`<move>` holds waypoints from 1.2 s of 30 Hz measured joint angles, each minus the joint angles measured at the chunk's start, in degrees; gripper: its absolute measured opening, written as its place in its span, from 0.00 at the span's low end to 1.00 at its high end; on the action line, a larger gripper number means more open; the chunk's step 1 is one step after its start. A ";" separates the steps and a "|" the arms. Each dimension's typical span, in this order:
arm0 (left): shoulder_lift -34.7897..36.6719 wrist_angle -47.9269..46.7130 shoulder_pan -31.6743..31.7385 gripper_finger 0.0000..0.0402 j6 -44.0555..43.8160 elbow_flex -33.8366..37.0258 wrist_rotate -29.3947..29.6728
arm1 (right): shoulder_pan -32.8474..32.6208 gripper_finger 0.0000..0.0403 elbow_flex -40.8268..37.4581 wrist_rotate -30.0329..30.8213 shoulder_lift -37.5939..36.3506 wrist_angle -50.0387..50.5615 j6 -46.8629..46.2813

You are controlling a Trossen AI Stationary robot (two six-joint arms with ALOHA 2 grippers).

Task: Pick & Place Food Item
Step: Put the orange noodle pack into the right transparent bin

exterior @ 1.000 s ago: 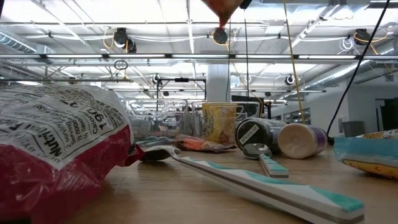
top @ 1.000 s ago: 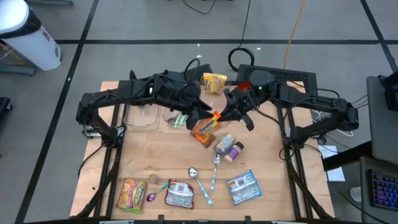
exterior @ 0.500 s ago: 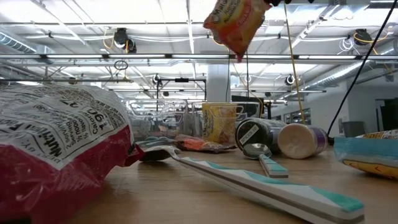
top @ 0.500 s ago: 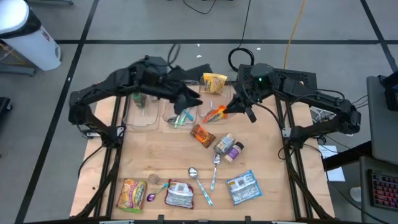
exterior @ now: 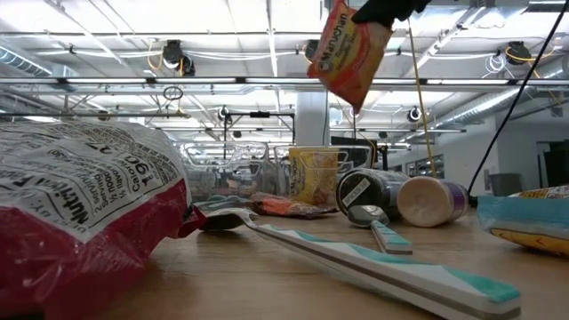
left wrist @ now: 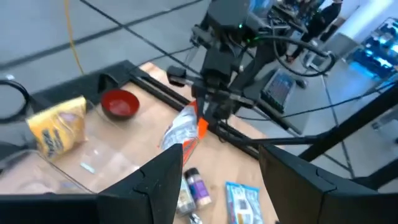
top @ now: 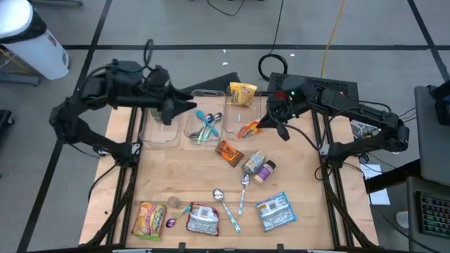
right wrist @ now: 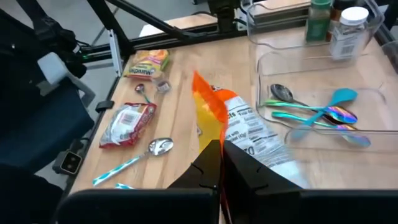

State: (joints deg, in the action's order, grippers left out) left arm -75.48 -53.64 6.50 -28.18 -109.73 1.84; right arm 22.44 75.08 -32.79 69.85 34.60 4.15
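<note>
From my seat, the near edge of the bench (top: pixel 295 235) carries the loose packets: a yellow snack bag (top: pixel 148 218) at the near left corner, a red-and-white wrapper (top: pixel 203 220) beside it, a blue-and-white pouch (top: pixel 274 211) toward the near right, with a spoon (top: pixel 243 190) and a second, striped-handled one (top: pixel 226 213) between them. Mid-bench lie two small jars (top: pixel 258 167) on their sides and a brown candy packet (top: pixel 229 152).

Farther back, the right claw (top: pixel 264 124) is pressed together, pinching the orange ramen packet (exterior: pixel 348 52) by its top seam, so it hangs clear of the wood just beside the clear bins. I judge the packet light, crinkly and a bit slippery, with brittle noodles inside; the sealed edge looks like the sound place to hold it, and a hard squeeze on the body could crack the contents.

The middle bin (top: pixel 205 126) holds coloured spoons, the far bin a yellow bag (top: pixel 242 93). The left claw (top: pixel 181 107) hovers spread and empty over the left bin (top: pixel 159 130) at the far left.

The wooden top looks smooth. Beyond it lie grey floor, cables and a white bin.
</note>
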 joint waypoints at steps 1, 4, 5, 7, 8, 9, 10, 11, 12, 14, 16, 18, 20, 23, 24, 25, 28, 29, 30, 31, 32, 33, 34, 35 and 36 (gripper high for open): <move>0.52 -0.53 -0.11 0.54 0.44 0.00 0.37 | 0.00 0.00 0.69 0.01 0.56 0.42 0.02; 1.14 -1.59 -0.20 0.54 2.12 0.02 0.53 | 0.19 0.00 4.56 0.78 2.98 3.35 0.74; 1.18 -2.12 -0.20 0.54 2.54 0.00 0.61 | 0.32 0.00 6.67 1.51 4.23 4.86 1.54; 1.10 -4.22 -0.18 0.54 3.34 0.02 0.83 | 0.58 0.00 11.31 3.13 7.35 7.84 3.22; 1.04 -5.09 -0.15 0.54 3.79 0.02 0.83 | 0.83 0.00 13.48 3.59 9.13 9.59 4.08; 0.98 -6.07 -0.15 0.54 4.21 0.02 0.81 | 1.16 0.00 15.76 4.19 11.00 11.25 4.87; 0.98 -7.39 -0.15 0.54 4.67 0.02 0.79 | 1.65 0.00 18.01 4.29 13.03 12.65 5.72; 1.03 -8.65 -0.15 0.54 5.20 0.02 0.77 | 2.16 0.00 20.24 4.28 14.90 14.25 6.47; 1.09 -9.60 -0.15 0.54 5.71 0.02 0.79 | 2.87 0.00 22.65 4.47 16.97 15.93 7.15; 1.09 -11.56 -0.15 0.54 6.95 0.02 0.79 | 4.42 0.00 27.71 4.69 21.10 18.44 8.49; 1.02 -11.84 -0.15 0.54 8.41 0.02 0.76 | 6.11 0.00 32.50 5.71 25.08 20.90 9.52; 1.02 -11.82 -0.15 0.54 9.94 0.02 0.21 | 7.38 0.00 37.35 8.56 28.99 23.40 11.53; 1.07 -11.81 -0.15 0.54 11.66 0.02 -1.47 | 8.66 0.00 42.28 11.49 32.87 26.43 13.31; 1.02 -11.83 -0.15 0.54 14.17 0.02 -4.08 | 10.68 0.00 48.22 11.74 37.94 30.19 13.81; 1.02 -11.83 -0.15 0.54 14.81 0.02 -4.89 | 11.26 0.00 49.60 11.77 39.43 31.29 13.63; 1.03 -11.83 -0.18 0.54 15.43 0.02 -5.53 | 11.82 0.00 50.48 11.75 40.58 32.01 13.41; 1.04 -12.19 -0.15 0.54 17.83 0.02 -7.90 | 13.21 0.00 51.13 11.83 42.95 32.56 13.00; 0.94 -12.47 -0.15 0.54 18.68 0.02 -8.47 | 13.62 0.00 51.17 11.88 43.52 32.67 12.99; 0.86 -12.53 -0.15 0.54 19.58 0.02 -9.10 | 14.02 0.00 51.18 11.93 43.92 32.97 13.01; 0.84 -12.53 -0.15 0.54 20.46 0.02 -9.51 | 14.45 0.00 51.18 12.01 44.28 33.52 13.06; 0.81 -12.51 -0.16 0.54 21.18 0.02 -9.64 | 14.74 0.00 51.18 12.30 44.69 33.79 13.09; 0.81 -12.34 -0.18 0.54 21.72 0.02 -9.68 | 14.88 0.00 51.20 13.18 45.27 33.67 13.16; 0.81 -12.07 -0.18 0.54 21.94 0.02 -9.75 | 14.96 0.00 51.22 13.78 45.83 33.57 13.34; 0.81 -11.79 -0.15 0.54 21.98 0.02 -9.75 | 15.07 0.00 51.22 14.51 46.41 33.79 13.44; 0.81 -11.57 -0.15 0.54 22.03 0.02 -9.81 | 15.33 0.00 51.22 14.92 46.99 34.06 13.46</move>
State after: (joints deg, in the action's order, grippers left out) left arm -74.67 -65.21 6.35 -6.15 -109.71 -7.97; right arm 37.76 126.30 -17.87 116.84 68.65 17.61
